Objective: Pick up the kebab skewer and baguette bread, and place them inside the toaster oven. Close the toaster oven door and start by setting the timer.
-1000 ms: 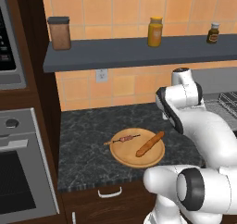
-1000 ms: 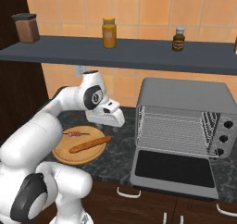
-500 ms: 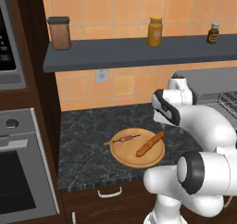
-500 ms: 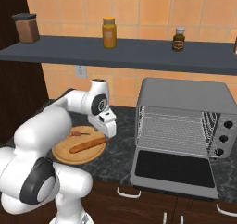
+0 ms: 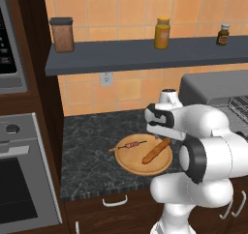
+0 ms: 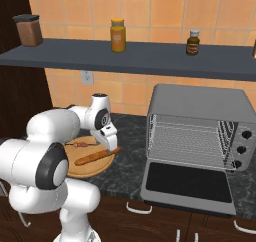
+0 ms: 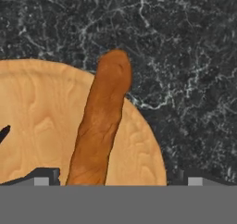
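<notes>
Lying between tool (image 7: 115, 180) tips: baguette bread (image 7: 102, 121)

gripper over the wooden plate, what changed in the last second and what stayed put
The gripper has come down toward the baguette bread on the round wooden plate, jaws open, holding nothing. The baguette bread, kebab skewer and open toaster oven door stayed as they were.

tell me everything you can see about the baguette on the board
The baguette bread is a slim, orange-brown, finger-shaped loaf with rounded ends and a slightly bumpy crust. It lies flat and diagonal on the round wooden board, one end poking past the rim over the dark counter. The kebab skewer lies apart beside it. The open end effector straddles it, not yet gripping.
</notes>
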Motion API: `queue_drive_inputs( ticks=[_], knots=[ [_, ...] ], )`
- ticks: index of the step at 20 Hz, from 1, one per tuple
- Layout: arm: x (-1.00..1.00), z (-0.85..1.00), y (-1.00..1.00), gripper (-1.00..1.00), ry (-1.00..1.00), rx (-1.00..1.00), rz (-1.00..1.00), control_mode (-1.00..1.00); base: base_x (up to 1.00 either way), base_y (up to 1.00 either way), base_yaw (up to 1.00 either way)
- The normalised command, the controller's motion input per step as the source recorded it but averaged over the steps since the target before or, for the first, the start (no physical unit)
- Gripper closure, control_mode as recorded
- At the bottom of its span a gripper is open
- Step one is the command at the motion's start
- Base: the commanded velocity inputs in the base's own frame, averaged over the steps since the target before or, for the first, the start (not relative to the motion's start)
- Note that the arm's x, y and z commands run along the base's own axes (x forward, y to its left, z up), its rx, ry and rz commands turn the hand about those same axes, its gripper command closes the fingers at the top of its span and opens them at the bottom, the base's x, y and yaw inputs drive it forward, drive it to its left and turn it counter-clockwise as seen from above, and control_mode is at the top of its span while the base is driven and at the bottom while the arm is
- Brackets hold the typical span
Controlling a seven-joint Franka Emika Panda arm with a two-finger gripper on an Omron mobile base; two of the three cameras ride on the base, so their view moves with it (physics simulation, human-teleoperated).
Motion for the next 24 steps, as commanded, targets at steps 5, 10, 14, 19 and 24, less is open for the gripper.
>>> queue_drive_inputs(
  ticks=[5,10,14,19,24],
  knots=[
    [0.00,-0.30,0.16,-1.00,0.00,-0.01,0.00,-1.00,0.00,0.00,0.00],
    [0.04,-0.36,0.09,-1.00,0.00,0.00,0.00,-1.00,0.00,0.00,0.00],
    [0.00,-0.22,0.00,-1.00,0.00,0.00,0.00,-1.00,0.00,0.00,0.00],
    [0.00,-0.24,0.00,-1.00,0.00,0.00,0.00,-1.00,0.00,0.00,0.00],
    [0.00,-0.06,0.00,-1.00,0.00,0.00,0.00,-1.00,0.00,0.00,0.00]
  ],
)
